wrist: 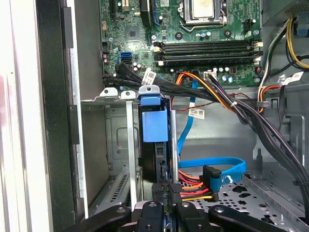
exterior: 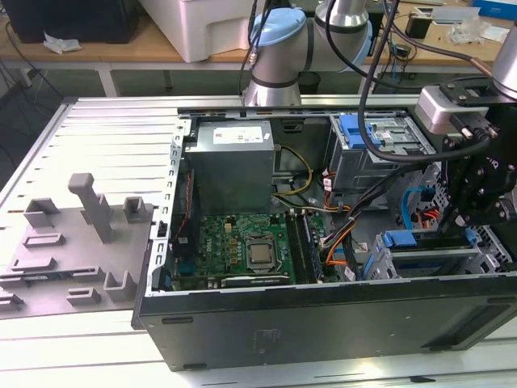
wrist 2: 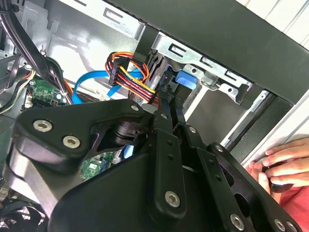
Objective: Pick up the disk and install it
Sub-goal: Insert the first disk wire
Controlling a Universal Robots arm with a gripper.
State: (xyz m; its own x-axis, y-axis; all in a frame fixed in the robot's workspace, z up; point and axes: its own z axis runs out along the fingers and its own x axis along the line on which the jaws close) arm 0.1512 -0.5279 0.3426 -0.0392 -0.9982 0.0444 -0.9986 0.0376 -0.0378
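Observation:
The disk (wrist: 153,126) stands on edge in a slot of the silver drive cage (wrist: 118,145), and its blue plastic bracket faces the first wrist view. In the exterior view the blue bracket of the disk (exterior: 401,239) sits in the cage (exterior: 420,263) at the case's front corner on the exterior view's right. My gripper (wrist: 167,187) reaches down into the case there, its fingers close together on the disk's near edge. The second wrist view has the gripper (wrist 2: 170,104) ending at the blue bracket of the disk (wrist 2: 186,79).
Bundled orange, red and black wires with a black plug (wrist: 212,176) and a blue flat cable (wrist: 212,164) lie right beside the cage. The motherboard (exterior: 242,246) and grey power supply (exterior: 234,166) fill the case. A hand (wrist 2: 285,164) rests outside the case wall. A grey fixture (exterior: 73,242) lies on the exterior view's left.

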